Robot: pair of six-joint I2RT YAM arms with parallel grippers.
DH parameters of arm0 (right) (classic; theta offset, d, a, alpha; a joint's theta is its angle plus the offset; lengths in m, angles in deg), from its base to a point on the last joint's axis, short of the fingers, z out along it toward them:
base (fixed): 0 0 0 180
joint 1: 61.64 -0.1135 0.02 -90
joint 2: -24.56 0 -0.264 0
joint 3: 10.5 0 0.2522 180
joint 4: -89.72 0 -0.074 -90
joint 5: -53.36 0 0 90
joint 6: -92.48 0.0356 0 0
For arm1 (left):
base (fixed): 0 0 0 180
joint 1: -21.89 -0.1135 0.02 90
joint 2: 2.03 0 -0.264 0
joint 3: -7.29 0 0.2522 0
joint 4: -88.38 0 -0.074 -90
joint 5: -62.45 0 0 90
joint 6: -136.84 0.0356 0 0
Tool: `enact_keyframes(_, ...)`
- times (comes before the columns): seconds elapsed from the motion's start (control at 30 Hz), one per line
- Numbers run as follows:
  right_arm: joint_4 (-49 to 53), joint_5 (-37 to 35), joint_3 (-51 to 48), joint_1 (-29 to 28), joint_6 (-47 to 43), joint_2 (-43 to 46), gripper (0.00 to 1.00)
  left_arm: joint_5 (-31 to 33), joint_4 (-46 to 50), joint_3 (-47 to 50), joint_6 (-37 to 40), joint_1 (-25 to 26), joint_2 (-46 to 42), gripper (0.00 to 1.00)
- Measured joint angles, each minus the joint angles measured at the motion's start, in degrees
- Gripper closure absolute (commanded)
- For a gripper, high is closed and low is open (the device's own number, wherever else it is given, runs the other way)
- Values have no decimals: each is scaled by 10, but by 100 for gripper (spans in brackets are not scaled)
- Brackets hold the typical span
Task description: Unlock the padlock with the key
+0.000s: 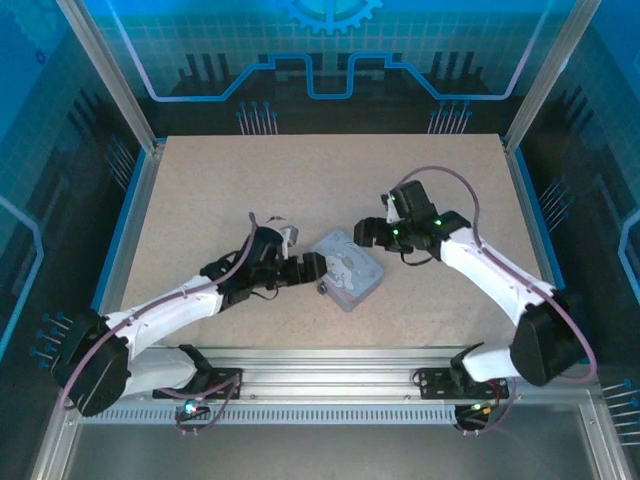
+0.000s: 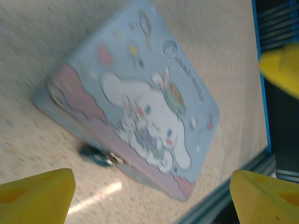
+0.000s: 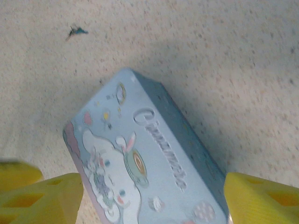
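So the pale blue tin (image 1: 350, 268) sat flat in the middle of the table (image 1: 200, 200), cartoon side up. The padlock (image 2: 97, 156) was a blurry dark bluish blob hanging off the tin's lower edge, lower left in the left wrist view. The key (image 3: 76, 31) was just a tiny dark sliver on bare table, upper left in the right wrist view, well apart from the tin. The left gripper (image 1: 312, 268) had its fingers spread wide, gripping nothing, just beside the tin. The right gripper (image 3: 154, 186) was wide too, held in the air above and beside the tin, and looked like it held nothing
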Motion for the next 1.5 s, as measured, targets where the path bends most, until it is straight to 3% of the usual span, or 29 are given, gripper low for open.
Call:
enact_keyframes(0.27,-7,4,-153,-6,62,99,20,-17,34,-109,54,-80,103,7)
enact_keyframes(0.47,-57,17,-223,-28,116,115,23,-68,37,-177,75,-88,224,10)
enact_keyframes(0.6,-89,23,-236,-29,139,113,27,-101,36,-188,75,-88,255,14)
enact_keyframes(0.9,-144,37,-207,-29,153,36,43,-130,-9,-136,58,-89,227,21)
enact_keyframes(1.27,-140,35,-85,-30,118,-97,51,-104,-52,-7,19,-102,116,28)
enact_keyframes(1.5,-134,31,3,-27,78,-179,52,-87,-49,19,-4,-102,84,29)
